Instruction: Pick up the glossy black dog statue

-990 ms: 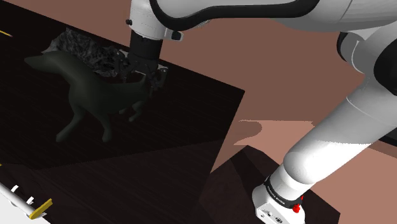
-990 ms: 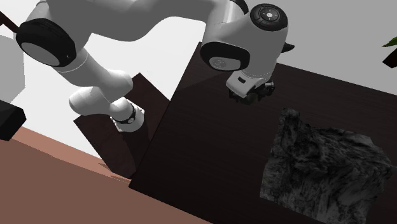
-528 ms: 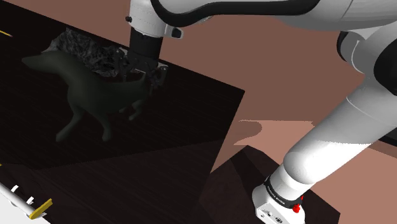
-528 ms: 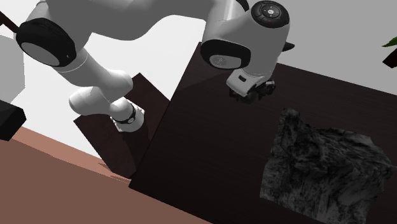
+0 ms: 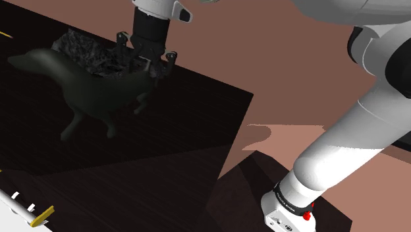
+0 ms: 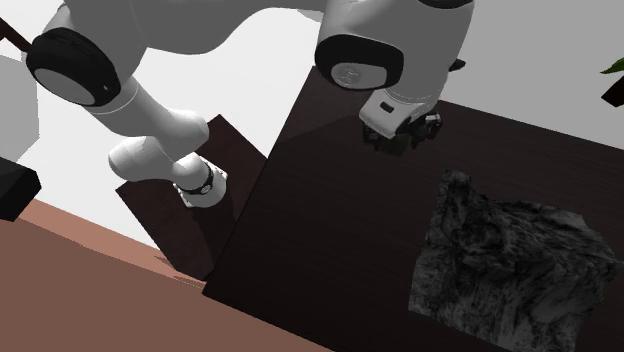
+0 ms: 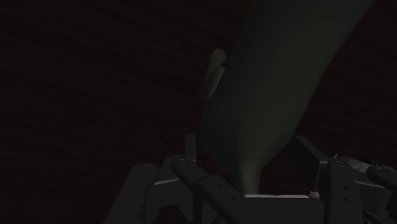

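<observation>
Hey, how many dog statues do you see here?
1: the dark dog statue, clasped between the fingers over the dark table, beside the rough grey block. I see no second one.

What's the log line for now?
phase: lift | jaws: shut on dog | dog: gripped end rising over table | nearby: rough grey block

My arm (image 5: 342, 145) climbs from the shoulder view's lower right, folds at the elbow and reaches up and to the left. The wrist (image 6: 390, 45) is turned so the hand points down. Beneath it my gripper (image 5: 145, 64) hangs with both black fingers (image 7: 310, 158) clamped against the dog statue (image 5: 99, 92) between them.
</observation>
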`<action>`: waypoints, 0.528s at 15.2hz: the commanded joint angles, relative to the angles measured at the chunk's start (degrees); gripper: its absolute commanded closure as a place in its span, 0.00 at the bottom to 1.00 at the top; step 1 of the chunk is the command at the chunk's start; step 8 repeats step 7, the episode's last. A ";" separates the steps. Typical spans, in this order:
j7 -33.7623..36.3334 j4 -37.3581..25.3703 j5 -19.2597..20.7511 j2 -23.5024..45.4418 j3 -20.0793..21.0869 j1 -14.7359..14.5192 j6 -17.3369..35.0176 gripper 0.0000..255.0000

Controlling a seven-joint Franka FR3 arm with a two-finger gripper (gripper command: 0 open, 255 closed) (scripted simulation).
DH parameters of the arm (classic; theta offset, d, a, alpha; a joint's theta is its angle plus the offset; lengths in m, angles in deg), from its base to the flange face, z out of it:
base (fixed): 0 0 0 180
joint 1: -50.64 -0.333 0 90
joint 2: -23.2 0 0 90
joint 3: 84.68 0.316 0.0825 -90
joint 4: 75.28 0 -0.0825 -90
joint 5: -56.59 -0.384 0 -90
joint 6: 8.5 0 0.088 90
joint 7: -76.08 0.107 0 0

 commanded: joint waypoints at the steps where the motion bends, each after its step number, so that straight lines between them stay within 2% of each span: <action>1: 0.38 -2.13 0.44 0.52 0.11 -0.03 -1.71 1.00; 5: 1.03 -6.04 1.21 1.47 0.33 -0.14 -4.91 1.00; 8: 1.06 -6.19 1.24 1.50 0.34 -0.15 -5.03 1.00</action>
